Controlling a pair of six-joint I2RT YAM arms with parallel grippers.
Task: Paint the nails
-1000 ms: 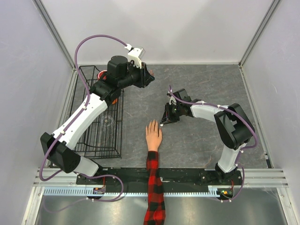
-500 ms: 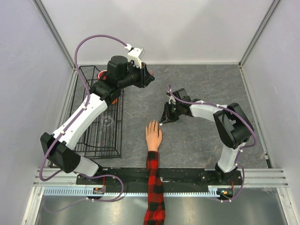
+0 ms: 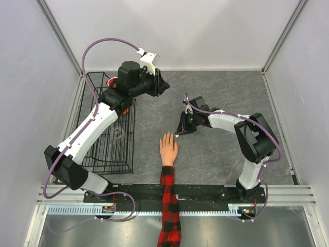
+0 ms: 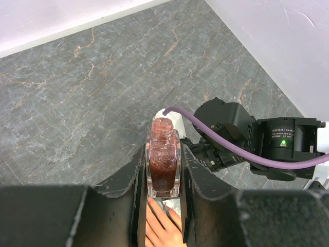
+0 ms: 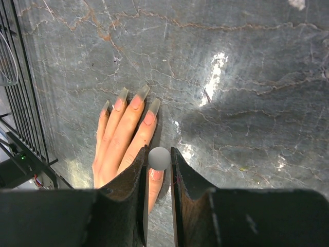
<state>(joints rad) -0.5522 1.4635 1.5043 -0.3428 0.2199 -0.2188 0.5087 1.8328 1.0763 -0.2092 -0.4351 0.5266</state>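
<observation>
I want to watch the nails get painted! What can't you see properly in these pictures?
Brush tip: right wrist view, hidden under the grey cap in the right gripper.
Thumb nail: same view, behind that cap and gripper.
Nails: top view, too small to show paint.
Hand: left wrist view, cut off by the bottom edge, covered by the left gripper and its bottle.

- A black wire basket (image 3: 110, 128) is sitting along the table's left side, by the left wall, with something small and clear (image 3: 119, 133) lying inside.
- The grey stone-patterned tabletop (image 3: 221, 92) is showing brownish veins and catching a bright glare patch.
- A small clear bottle (image 4: 163, 162) of dark red polish is being held in the left gripper, its neck open.
- A round grey cap (image 5: 159, 158) is showing end-on over the tabletop.
</observation>
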